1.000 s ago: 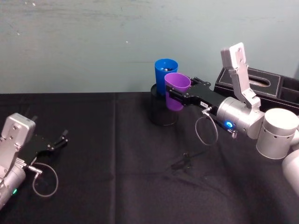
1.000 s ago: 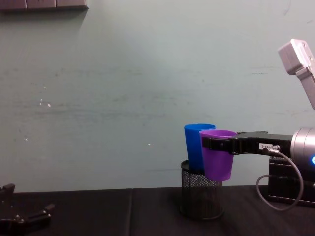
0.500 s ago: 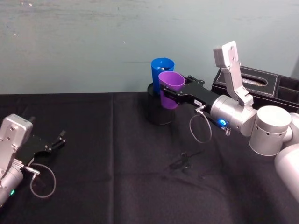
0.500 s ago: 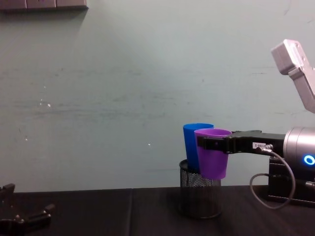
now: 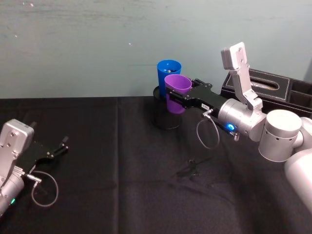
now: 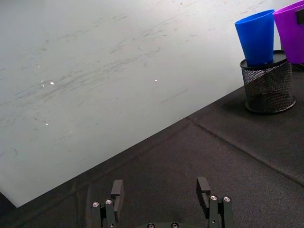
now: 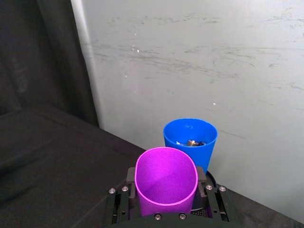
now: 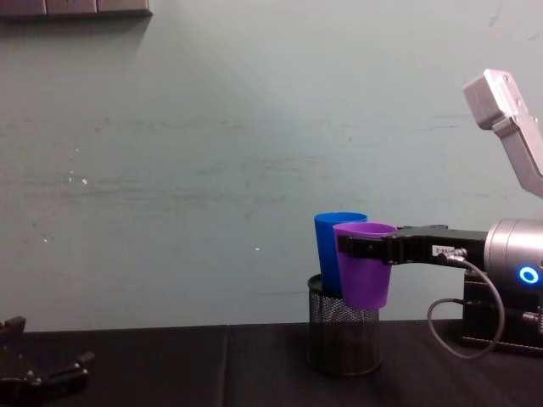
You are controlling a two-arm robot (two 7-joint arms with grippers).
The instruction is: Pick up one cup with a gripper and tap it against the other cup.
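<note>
Here's the tap, or very close to it. The right gripper [image 5: 178, 100] is clamped on the purple cup [image 5: 176, 91], one finger on either side of the cup just under the rim, and the cup is upright and lifted off the table [image 5: 122, 161]. The blue cup [image 5: 165, 73] stands on the upturned mesh pen holder [image 8: 342, 339] at the back, right behind the purple one.

To do this well I'd want a short, level nudge, wall against wall, and a light one, since the blue cup only sits loose on that holder and a firm shove could tip it. The purple base should also ride clear of the holder's rim (it hangs in front of it from the chest view).

Are the two touching? From where I stand I can't quite say. The purple rim sits just in front of the blue wall, slightly lower, and the two overlap from the side.

The left gripper [image 6: 161, 197] is parked low over the table on the far left, fingers spread and holding nothing, well apart from both cups.
</note>
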